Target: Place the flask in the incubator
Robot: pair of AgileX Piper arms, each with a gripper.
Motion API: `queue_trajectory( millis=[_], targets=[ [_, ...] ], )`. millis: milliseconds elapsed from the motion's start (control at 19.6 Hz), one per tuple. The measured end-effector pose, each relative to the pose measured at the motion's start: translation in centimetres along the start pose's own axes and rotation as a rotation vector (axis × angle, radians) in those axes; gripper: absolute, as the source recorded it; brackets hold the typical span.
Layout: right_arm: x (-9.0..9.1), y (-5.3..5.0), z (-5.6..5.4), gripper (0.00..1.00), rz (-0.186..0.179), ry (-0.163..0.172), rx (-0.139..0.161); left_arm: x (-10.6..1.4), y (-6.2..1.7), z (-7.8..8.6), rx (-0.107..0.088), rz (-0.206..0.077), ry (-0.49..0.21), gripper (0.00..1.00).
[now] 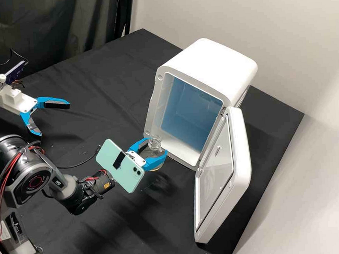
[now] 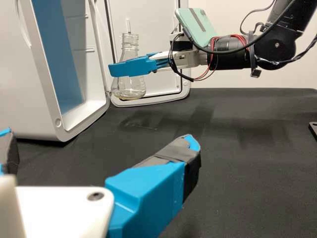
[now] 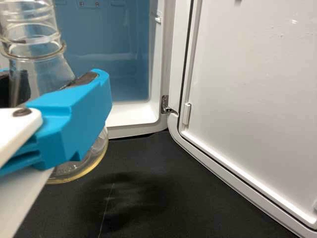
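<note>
High view, black-draped bench [image 1: 97,85], white wall [image 1: 286,26], dark curtain [image 1: 54,23] behind, right fingers [image 1: 139,144] clasping flask [image 1: 154,142] before open incubator [image 1: 211,64], left fingers [image 1: 49,101] spread wide.

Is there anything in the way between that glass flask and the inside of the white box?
Nothing visible. The door of the incubator stands wide open, swung clear to one side. The right gripper holds the flask just outside the opening, and no object shows in the blue chamber behind it.
</note>
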Motion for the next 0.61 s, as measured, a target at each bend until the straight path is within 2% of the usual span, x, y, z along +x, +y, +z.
queue_trajectory(
  millis=[407, 611],
  targets=[
    [0.00, -0.02, -0.02, 0.00, -0.001, 0.001, 0.000, 0.00, 0.00, 0.00, 0.000, 0.000, 0.000, 1.00],
    [0.21, -0.45, 0.06, 0.00, -0.017, -0.003, 0.000, 0.00, 0.00, 0.00, 0.000, 0.000, 0.000, 1.00]
  ],
)
